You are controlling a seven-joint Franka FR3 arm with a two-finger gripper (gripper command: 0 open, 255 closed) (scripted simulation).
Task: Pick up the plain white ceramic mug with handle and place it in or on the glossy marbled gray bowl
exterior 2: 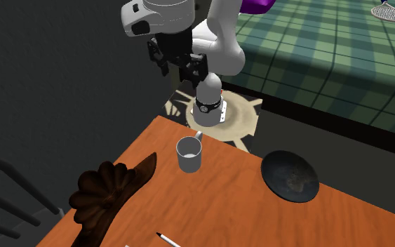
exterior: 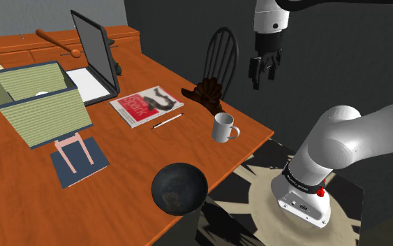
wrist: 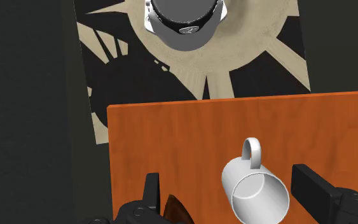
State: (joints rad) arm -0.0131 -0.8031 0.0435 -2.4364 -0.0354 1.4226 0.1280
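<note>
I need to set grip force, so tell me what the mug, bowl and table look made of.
Mug: plain white, smooth with a soft sheen; possibly glazed ceramic, though the look leaves it open. Bowl: dark grey, mottled, with glossy highlights; polished stone or glazed ceramic, cannot tell which. Table: orange-brown with faint grain streaks, so likely varnished wood.

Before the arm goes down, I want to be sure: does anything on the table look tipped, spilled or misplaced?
Nothing is spilled or tipped. The mug stands upright and empty. Only the bowl stands out: it sits right at the edge of the table, which looks slightly risky.
</note>
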